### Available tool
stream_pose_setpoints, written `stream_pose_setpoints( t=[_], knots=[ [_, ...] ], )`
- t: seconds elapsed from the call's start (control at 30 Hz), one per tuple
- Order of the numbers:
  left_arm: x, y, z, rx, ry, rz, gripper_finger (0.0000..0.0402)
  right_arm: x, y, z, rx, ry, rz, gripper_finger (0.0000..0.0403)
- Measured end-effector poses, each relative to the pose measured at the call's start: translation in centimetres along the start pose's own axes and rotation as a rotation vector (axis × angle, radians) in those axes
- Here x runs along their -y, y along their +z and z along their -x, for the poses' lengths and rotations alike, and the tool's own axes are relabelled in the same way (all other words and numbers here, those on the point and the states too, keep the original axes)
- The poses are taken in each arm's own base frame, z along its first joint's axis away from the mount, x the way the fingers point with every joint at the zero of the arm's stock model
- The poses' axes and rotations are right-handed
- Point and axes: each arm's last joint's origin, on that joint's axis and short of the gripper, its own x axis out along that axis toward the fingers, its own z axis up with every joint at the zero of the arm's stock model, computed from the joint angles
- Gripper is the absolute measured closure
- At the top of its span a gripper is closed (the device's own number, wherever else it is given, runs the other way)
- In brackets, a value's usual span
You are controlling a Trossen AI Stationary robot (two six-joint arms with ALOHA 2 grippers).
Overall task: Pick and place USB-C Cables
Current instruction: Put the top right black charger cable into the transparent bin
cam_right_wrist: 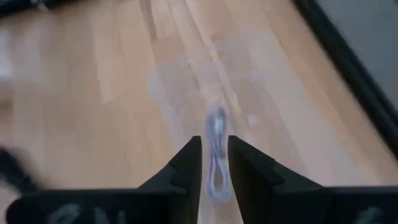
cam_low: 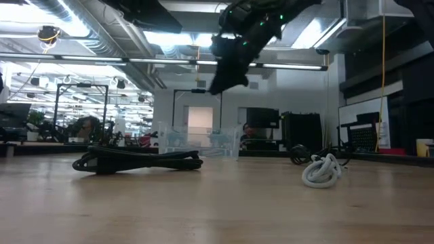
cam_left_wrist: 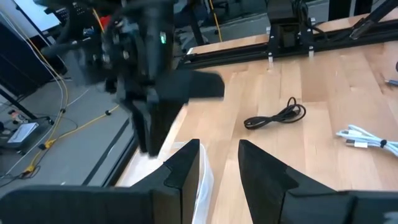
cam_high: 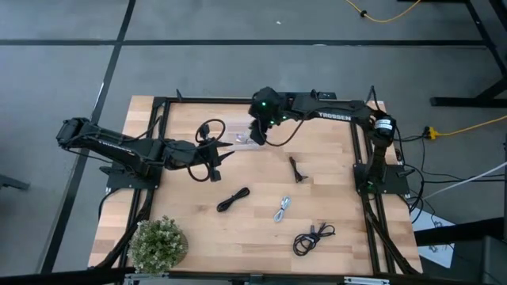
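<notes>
Table [cam_high: 190, 229]: cable [cam_right_wrist: 216, 155] in clear bin below right gripper [cam_right_wrist: 214, 163] (white).

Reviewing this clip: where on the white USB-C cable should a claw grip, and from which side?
Grip the white USB-C cable across the middle of its bundle, coming straight down from above. It lies flat on the table as a narrow, elongated coil, so closing across its short width would probably gather every strand.
</notes>
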Motion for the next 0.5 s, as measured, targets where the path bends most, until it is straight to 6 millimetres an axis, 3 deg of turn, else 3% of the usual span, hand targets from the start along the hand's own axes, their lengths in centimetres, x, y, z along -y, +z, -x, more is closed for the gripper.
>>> stream_pose_setpoints(
  t=[0.1, 0.27, 0.5],
  knots=[
    [0.0, -0.1, 0.0, -0.006, -0.001, -0.004, 0.0296, -0.1, -1.6, 1.8, -0.234, -0.027, -0.087, 0.0323],
    [0.0, -0.1, 0.0, -0.009, 0.0, -0.005, 0.0296, -1.9, -6.3, 3.5, -0.652, -0.162, -0.193, 0.0323],
    [0.0, -0.1, 0.0, -0.009, 0.002, -0.004, 0.0296, -4.6, -10.5, 2.7, -0.723, -0.402, -0.26, 0.0323]
  ],
)
